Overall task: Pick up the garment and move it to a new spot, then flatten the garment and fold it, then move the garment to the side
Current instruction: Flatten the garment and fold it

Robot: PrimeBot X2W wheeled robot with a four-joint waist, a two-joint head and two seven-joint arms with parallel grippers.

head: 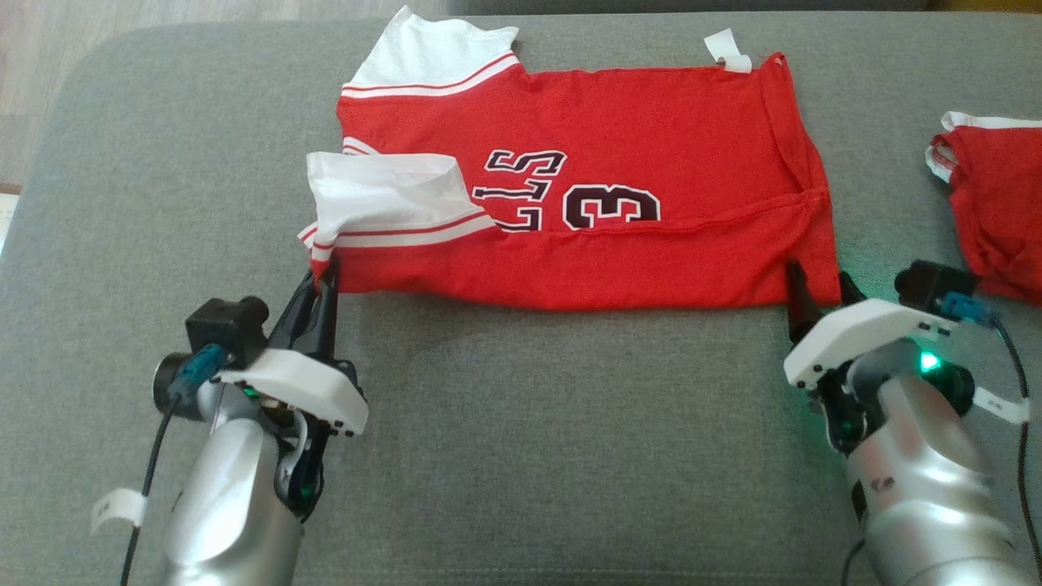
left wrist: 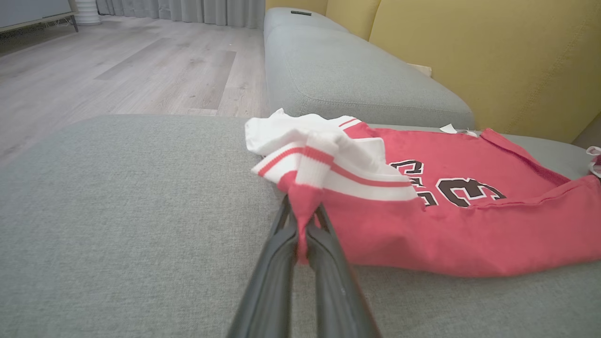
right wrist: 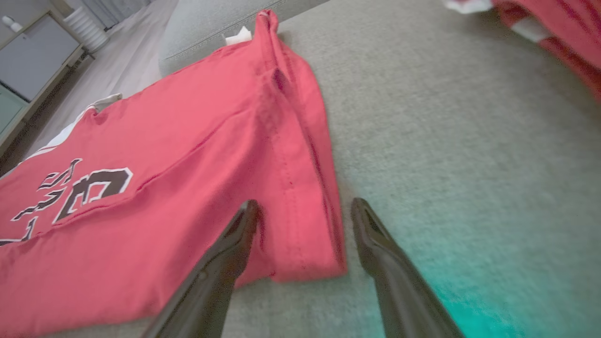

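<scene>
Red garment (head: 651,122) lies on the grey cushion (head: 521,439), long axis spanning hand to hand; left hand (head: 323,277) pinches one near corner, right hand (head: 818,281) spread, straddling the other

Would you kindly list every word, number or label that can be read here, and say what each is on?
"3": black, white-edged digit on the red jersey.
"LLS": black letters beside it, partly covered by the white sleeve; best reading.
White tag on the jersey's far edge: too small to read.
White cable label: too blurred to read.
</scene>
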